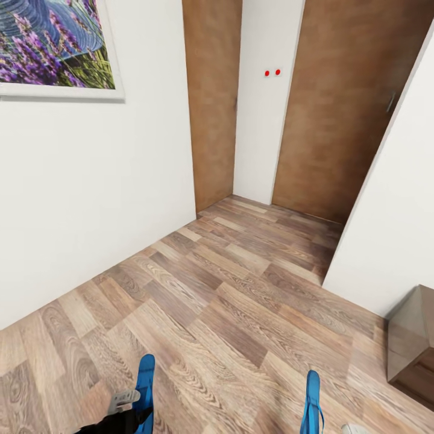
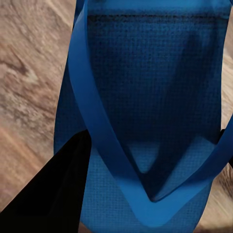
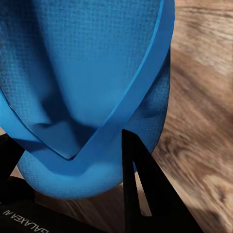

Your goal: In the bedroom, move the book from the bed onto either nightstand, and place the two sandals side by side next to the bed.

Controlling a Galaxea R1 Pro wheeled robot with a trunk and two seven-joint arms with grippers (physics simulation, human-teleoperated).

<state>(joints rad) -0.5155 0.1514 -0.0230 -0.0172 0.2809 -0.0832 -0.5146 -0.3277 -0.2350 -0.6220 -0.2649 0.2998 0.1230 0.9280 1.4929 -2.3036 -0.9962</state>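
A blue sandal (image 1: 144,386) is being carried at the low left of the head view, just above the wood-plank floor (image 1: 241,295), with the left gripper (image 1: 125,405) touching its near end. In the left wrist view that sandal (image 2: 145,97) is being shown close up, its thin straps (image 2: 92,121) meeting in a V near the toe, and one black finger (image 2: 53,194) is lying against its edge. The other finger is hidden, so the sandal appears to be pinched, though the closing of the jaws cannot be told for certain.

A second blue sandal (image 1: 312,402) is being held on edge to the right of the first one, well apart from it. In the right wrist view this sandal (image 3: 82,73) is being gripped at its toe end by the right gripper (image 3: 73,165): one black finger (image 3: 145,189) is pressed against the sole's rim and another dark part is seen on the opposite side, so the jaws are being pressed together on it.

Beyond the sandals, a white wall (image 1: 78,199) with a framed lavender picture (image 1: 54,48) is being faced, along with two brown doors (image 1: 211,96). A dark wooden cabinet corner (image 1: 413,343) is being shown to the right of the second sandal.
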